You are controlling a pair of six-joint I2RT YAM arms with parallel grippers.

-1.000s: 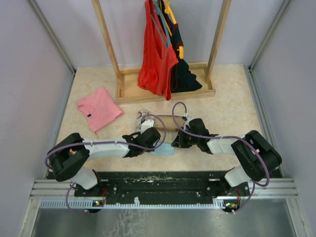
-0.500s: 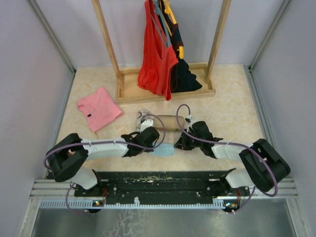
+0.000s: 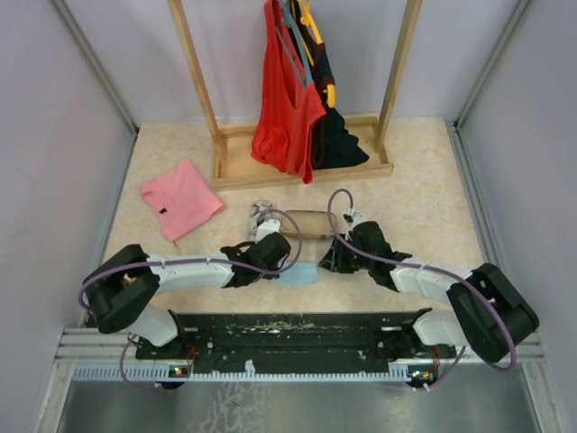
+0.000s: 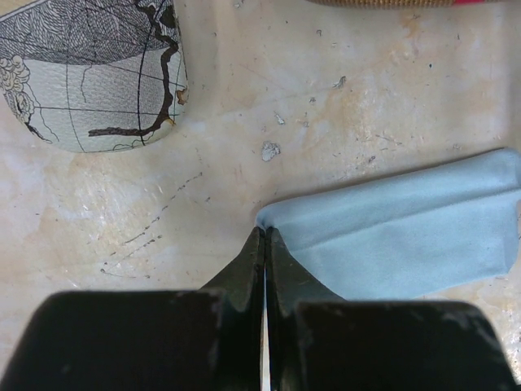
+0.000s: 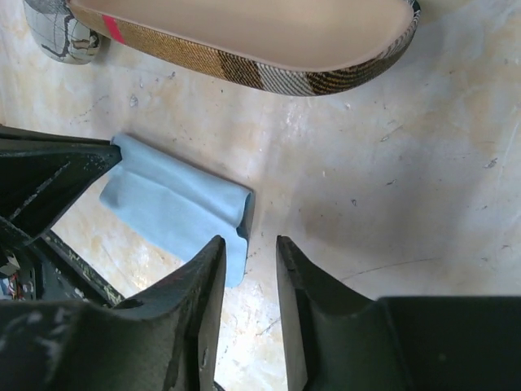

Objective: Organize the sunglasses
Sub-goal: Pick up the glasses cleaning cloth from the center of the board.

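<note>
Sunglasses weren't visible in any view. Left gripper was closed at blue cloth corner; right gripper parted, empty, beside it. Cloth-folding step, probably; next needs placing it near open case.

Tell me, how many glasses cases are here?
2: a white map-printed case and, right of it, an open brown plaid case, both beyond the folded light-blue cloth. The arms may hide more.

Pale marbled tabletop, plain lilac walls, wooden clothes rack at the back.
</note>
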